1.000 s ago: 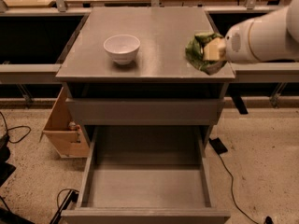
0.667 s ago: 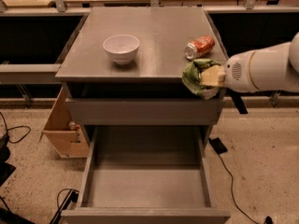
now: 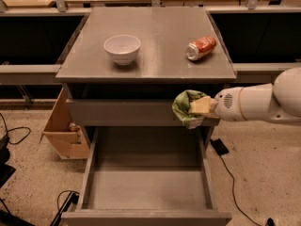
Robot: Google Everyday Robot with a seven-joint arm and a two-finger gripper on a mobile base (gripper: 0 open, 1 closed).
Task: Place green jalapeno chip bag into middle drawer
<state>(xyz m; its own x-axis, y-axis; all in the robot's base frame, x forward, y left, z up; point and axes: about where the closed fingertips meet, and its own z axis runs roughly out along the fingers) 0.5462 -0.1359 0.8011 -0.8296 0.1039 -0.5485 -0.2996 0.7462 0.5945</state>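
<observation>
1. The gripper [image 3: 198,106] reaches in from 3 o'clock, its fingers clamped on the bag [image 3: 182,106].
2. The bag hangs before the cabinet's front, over the open drawer's [image 3: 146,188] rear right corner, near its right wall.
3. On the top are a bowl [image 3: 122,48] at 11 o'clock of the bag and a can [image 3: 201,48] lying at 12.
4. A box [image 3: 63,128] sits at 9 o'clock of the drawer.

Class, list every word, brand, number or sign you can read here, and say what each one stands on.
Nothing can be read.
orange-red soda can: markings too blurred to read.
green jalapeno chip bag, gripped by the pincer above the open middle drawer: print too blurred to read.
</observation>
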